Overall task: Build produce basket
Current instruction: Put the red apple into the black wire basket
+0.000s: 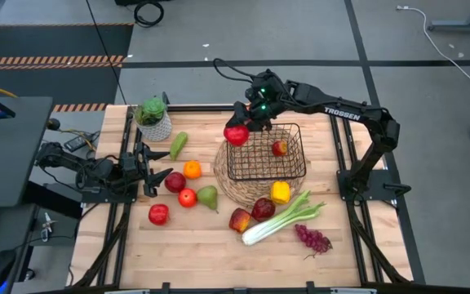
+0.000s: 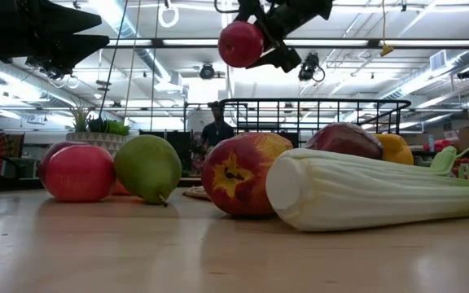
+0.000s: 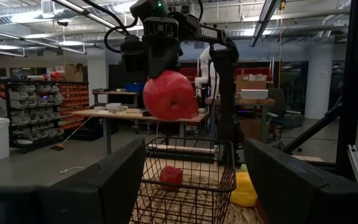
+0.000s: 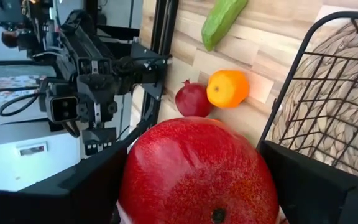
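I hold a round red apple [image 1: 237,135] in my right gripper [image 1: 246,124], closed on it from both sides, high in the air. In the high view the apple hangs over the back left corner of the rectangular black wire-mesh basket [image 1: 298,132], not yet over its middle. The basket stands on a round woven straw mat [image 1: 222,180], and one small red fruit [image 1: 279,148] already lies inside, toward the far right part.

I judge the step in hand is to carry this apple over the rim and put it down inside. To do it well, I should first move sideways until the apple is clearly over the middle of the basket, keeping it above the top wire so it does not strike the rim. Then I go down slowly and release only when the apple is close to the bottom, beside the red fruit and not on top of it, because a round apple can roll or bounce.

My left gripper [image 1: 149,170] waits raised at the left side of the tabletop [image 1: 202,245], partly open and empty, near a dark red apple [image 1: 175,182] and an orange [image 1: 192,169]. More produce is on the tabletop: a green pear [image 1: 208,196], a yellow pepper [image 1: 280,192], a long pale-green celery stalk [image 1: 280,219] and purple grapes [image 1: 312,238].
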You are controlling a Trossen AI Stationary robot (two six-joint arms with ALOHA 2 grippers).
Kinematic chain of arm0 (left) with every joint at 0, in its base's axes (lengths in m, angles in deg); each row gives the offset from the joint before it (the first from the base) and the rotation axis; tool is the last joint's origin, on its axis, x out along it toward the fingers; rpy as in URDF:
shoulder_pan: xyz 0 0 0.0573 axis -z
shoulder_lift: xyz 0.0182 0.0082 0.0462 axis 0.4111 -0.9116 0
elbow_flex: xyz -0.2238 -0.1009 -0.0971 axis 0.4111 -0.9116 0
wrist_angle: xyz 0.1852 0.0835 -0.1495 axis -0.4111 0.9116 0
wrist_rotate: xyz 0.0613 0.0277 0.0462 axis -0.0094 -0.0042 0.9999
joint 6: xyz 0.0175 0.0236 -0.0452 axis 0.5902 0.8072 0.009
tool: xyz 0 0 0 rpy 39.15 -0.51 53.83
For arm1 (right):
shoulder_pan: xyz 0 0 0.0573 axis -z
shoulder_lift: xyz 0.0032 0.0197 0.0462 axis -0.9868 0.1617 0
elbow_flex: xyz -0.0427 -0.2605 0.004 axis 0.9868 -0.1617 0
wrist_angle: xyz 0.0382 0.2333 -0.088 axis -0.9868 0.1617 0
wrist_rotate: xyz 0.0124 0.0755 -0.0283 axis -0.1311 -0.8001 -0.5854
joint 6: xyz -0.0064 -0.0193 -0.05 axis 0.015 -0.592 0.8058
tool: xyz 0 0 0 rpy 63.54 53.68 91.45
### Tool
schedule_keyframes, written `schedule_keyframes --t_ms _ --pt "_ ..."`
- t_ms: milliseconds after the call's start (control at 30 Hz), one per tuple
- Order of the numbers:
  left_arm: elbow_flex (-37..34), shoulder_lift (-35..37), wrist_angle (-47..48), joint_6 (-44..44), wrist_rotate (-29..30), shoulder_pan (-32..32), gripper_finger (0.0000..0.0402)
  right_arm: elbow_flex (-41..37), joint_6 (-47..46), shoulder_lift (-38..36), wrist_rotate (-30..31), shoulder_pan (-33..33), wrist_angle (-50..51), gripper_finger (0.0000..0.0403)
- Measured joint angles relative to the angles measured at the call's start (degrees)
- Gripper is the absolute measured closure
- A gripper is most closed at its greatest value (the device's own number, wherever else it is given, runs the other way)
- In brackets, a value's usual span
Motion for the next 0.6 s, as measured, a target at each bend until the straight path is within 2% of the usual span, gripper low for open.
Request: schedule_keyframes --t_ms 133,333,467,600 --pt "0.01 0.00 0.02 -0.02 0.00 0.00 0.0120 -0.02 3.33 0.00 2.15 -0.04 -0.02 0.0039" --pt "0.00 0.01 0.02 -0.01 0.00 0.02 0.0120 -0.02 24.80 0.16 13.72 -0.78 3.02 0.0039" --pt "0.00 0.00 0.00 0.00 0.00 0.00 0.0120 -0.02 33.76 0.26 21.09 -3.01 6.94 0.0039" --pt "-0.01 0.01 0.02 0.01 0.00 -0.01 0.0120 -0.02 37.18 0.26 21.57 -5.01 8.42 0.0039"
